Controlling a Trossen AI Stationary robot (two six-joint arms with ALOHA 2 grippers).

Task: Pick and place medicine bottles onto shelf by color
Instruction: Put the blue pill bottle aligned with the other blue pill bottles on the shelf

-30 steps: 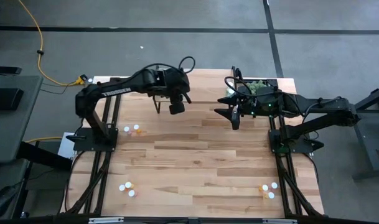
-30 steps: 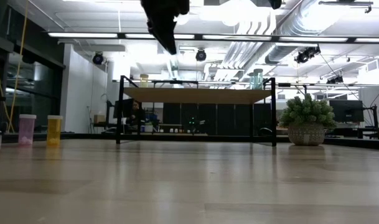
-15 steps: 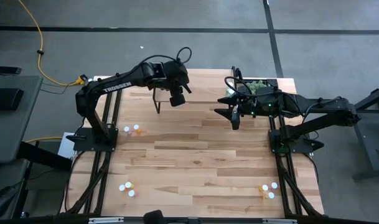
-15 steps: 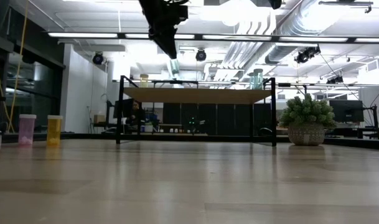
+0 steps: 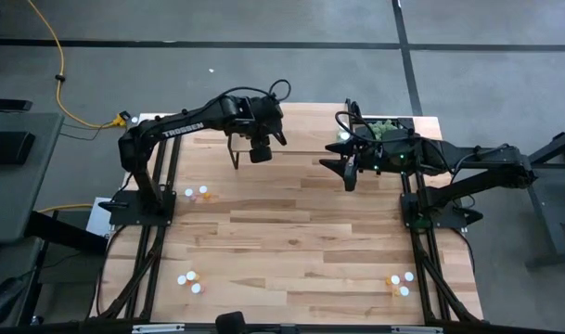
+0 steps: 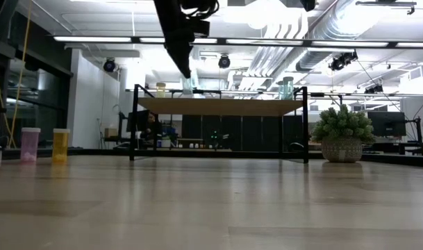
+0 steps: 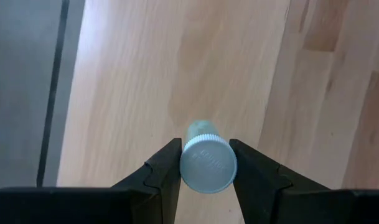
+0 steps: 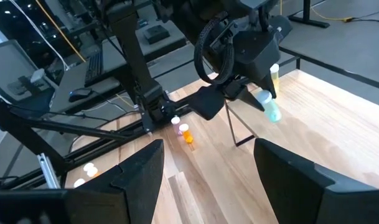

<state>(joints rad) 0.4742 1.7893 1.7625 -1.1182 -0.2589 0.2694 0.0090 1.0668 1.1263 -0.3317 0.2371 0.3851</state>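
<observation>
tabletop [image 5: 291, 232] of wood planks fills most of the high view, with the shelf [image 6: 218, 105] standing toward its far edge, largely covered from above by the two arms; the low view shows its light top and black legs whole. left gripper [image 7: 205, 171] hangs over the shelf's left part, fingers [image 7: 166, 168] clamped on a pale teal bottle [image 7: 206, 163] seen cap-first, so little of its body shows. right gripper [image 8: 208, 168] waits at the shelf's right side with its fingers apart and nothing between them. potted plant [image 6: 343, 132] sits right of the shelf, mostly hidden under the right arm from above. pink bottle [image 6: 30, 144] and yellow bottle [image 6: 60, 144] stand just beside each other at the left. small bottle clusters near the front corners [image 5: 189, 278] [image 5: 400, 283] are too tiny to tell colours surely
</observation>
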